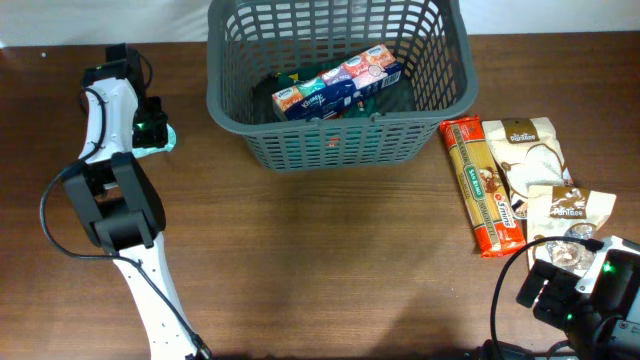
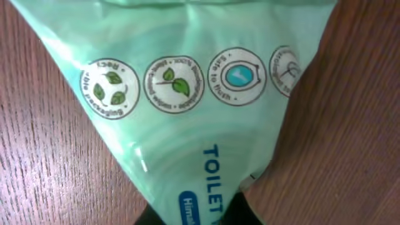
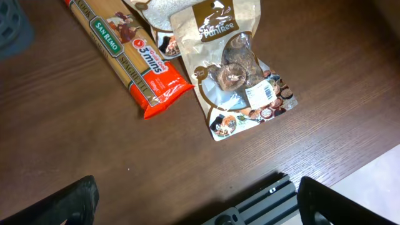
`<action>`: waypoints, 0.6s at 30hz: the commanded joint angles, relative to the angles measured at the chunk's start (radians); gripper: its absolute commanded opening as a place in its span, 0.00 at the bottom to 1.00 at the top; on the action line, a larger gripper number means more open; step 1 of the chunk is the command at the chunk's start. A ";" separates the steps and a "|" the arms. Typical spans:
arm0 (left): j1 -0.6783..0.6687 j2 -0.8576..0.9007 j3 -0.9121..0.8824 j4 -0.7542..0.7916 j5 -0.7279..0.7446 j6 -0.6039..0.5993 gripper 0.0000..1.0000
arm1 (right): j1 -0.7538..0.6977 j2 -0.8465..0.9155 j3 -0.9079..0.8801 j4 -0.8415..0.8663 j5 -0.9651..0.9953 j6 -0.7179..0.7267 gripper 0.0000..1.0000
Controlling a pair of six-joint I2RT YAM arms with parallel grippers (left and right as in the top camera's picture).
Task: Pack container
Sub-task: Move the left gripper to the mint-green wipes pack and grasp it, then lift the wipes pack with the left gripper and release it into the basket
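The left gripper (image 1: 157, 135) pinched the green toilet-tissue pack (image 2: 187, 125) — likely soft, light, slippery film (a gathered edge holds best) — while the right gripper (image 3: 203, 203) stood spread; the basket (image 1: 330, 145) looked rigid.

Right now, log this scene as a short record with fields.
container: large dark grey plastic lattice basket, far centre of brown wooden table
inside: long blue printed pack
left end effector: shut on pale green plastic packet, left of basket
unpacked: orange spaghetti packet, brown-and-cream pouches, right of basket
right end effector: open, empty
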 commanded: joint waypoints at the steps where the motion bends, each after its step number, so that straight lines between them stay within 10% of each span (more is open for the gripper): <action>1: 0.006 0.009 -0.002 0.004 -0.030 -0.005 0.02 | 0.008 0.002 0.016 -0.009 -0.002 0.001 0.99; 9: -0.004 -0.006 0.080 0.167 0.016 0.344 0.02 | 0.008 0.002 0.016 -0.008 -0.002 0.001 0.99; 18: -0.064 -0.058 0.622 0.236 0.178 1.048 0.02 | 0.008 0.002 0.016 -0.009 -0.003 0.001 0.99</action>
